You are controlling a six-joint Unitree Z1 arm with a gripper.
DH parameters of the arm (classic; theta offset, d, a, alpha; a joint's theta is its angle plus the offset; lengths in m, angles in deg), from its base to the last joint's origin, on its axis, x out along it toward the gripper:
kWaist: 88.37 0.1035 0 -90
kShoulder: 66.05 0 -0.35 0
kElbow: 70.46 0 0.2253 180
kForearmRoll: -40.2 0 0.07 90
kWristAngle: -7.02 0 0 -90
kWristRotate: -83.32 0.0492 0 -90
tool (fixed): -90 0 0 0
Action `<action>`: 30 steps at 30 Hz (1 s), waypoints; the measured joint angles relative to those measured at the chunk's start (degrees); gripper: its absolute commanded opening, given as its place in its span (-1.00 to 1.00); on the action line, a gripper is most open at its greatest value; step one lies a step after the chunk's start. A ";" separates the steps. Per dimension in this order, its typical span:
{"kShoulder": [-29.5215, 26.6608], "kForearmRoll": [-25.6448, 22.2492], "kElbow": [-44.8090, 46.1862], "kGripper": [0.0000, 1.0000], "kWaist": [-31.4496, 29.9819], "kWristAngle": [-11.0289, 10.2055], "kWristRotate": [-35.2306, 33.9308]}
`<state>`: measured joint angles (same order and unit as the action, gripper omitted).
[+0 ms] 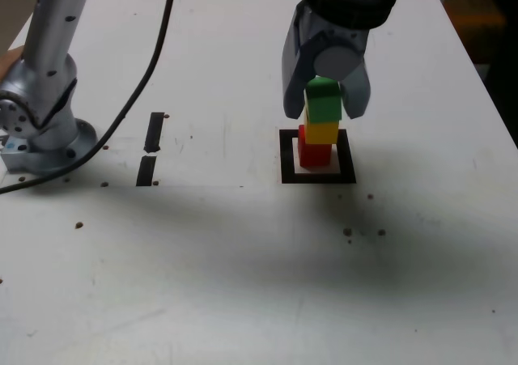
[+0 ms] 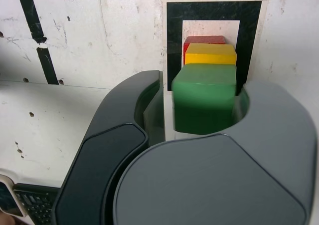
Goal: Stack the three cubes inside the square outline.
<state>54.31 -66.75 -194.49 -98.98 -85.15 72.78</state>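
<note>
The three cubes stand as one tower inside the square outline [image 1: 287, 156] [image 2: 174, 35]. The red cube [image 1: 314, 153] [image 2: 204, 39] is at the bottom, the yellow cube [image 1: 321, 132] [image 2: 210, 54] sits on it, and the green cube [image 1: 324, 102] [image 2: 204, 98] is on top. My gripper [image 1: 324, 110] [image 2: 202, 88] hangs over the tower with a jaw on each side of the green cube. In the wrist view a strip of white table shows between one finger [image 2: 149, 100] and the green cube, so the jaws stand slightly open. The other finger [image 2: 259, 105] is very close to the cube.
Two short black tape strips [image 1: 154, 132] [image 1: 146, 171] lie to the exterior view's left of the outline. The arm's base [image 1: 40, 130] stands at the far left, with a black cable [image 1: 154, 49] running past it. Dark specks dot the white table [image 1: 243, 284].
</note>
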 measured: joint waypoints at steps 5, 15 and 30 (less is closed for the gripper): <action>0.00 0.08 0.14 0.99 0.00 -0.05 -0.10; -5.91 -0.77 2.96 0.99 -0.22 -2.33 -0.93; -30.99 4.74 31.13 0.99 1.16 -0.57 1.77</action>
<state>23.32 -62.01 -163.37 -97.82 -85.72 74.55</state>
